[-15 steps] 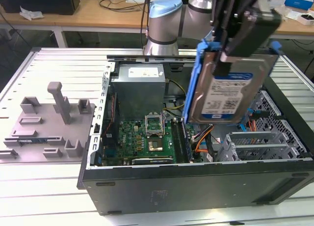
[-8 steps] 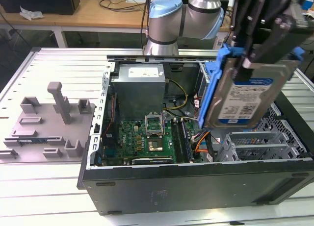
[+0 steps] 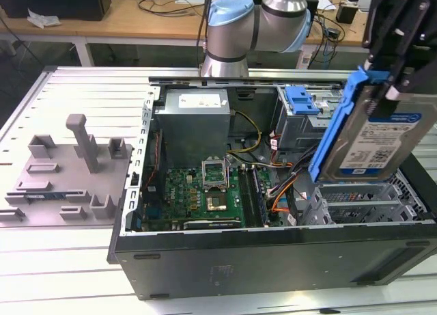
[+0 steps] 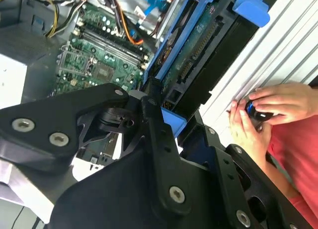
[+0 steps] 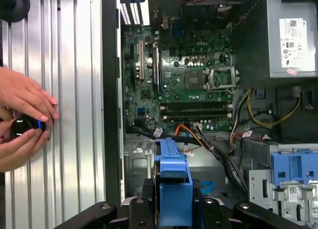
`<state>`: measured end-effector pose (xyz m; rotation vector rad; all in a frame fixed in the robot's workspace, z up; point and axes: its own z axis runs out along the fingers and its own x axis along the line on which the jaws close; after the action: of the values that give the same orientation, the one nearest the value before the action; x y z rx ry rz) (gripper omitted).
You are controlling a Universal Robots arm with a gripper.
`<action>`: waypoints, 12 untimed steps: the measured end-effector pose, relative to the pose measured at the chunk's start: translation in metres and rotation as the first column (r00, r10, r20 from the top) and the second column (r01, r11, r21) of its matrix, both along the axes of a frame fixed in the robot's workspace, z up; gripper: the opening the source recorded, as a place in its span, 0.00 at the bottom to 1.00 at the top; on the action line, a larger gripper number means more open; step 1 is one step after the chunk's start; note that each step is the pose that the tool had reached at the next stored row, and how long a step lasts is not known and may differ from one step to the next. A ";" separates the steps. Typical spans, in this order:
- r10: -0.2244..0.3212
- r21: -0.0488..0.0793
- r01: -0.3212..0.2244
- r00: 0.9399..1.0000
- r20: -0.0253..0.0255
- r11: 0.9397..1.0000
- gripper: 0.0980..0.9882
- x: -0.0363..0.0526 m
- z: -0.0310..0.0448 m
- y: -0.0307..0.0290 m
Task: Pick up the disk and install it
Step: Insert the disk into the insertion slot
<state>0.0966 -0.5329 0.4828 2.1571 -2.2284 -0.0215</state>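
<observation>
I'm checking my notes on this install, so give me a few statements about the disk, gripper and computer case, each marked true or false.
1. The gripper is shut on the flat silver-metal disk with the blue plastic frame. True.
2. The disk lies flat on the green motherboard. False: it hangs tilted above the open black computer case.
3. The grey box-shaped power supply sits inside the case. True.
4. A person's hands grip the disk. False: they rest on a small dark knob on the ribbed table.

Disk (image 3: 379,134) in hand (image 3: 389,89) above open case (image 3: 273,260)
</observation>
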 end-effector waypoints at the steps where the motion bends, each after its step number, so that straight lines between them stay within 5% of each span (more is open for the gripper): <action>1: 0.000 0.000 0.000 1.000 0.000 1.000 0.30 0.0031 -0.0002 -0.0001; 5: 0.000 0.000 0.000 1.000 0.000 1.000 0.30 0.0145 -0.0009 0.0000; 12: 0.001 0.000 -0.001 1.000 0.000 1.000 0.30 0.0195 -0.0012 -0.0001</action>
<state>0.1161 -0.5330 0.4816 2.1578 -2.2277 -0.0214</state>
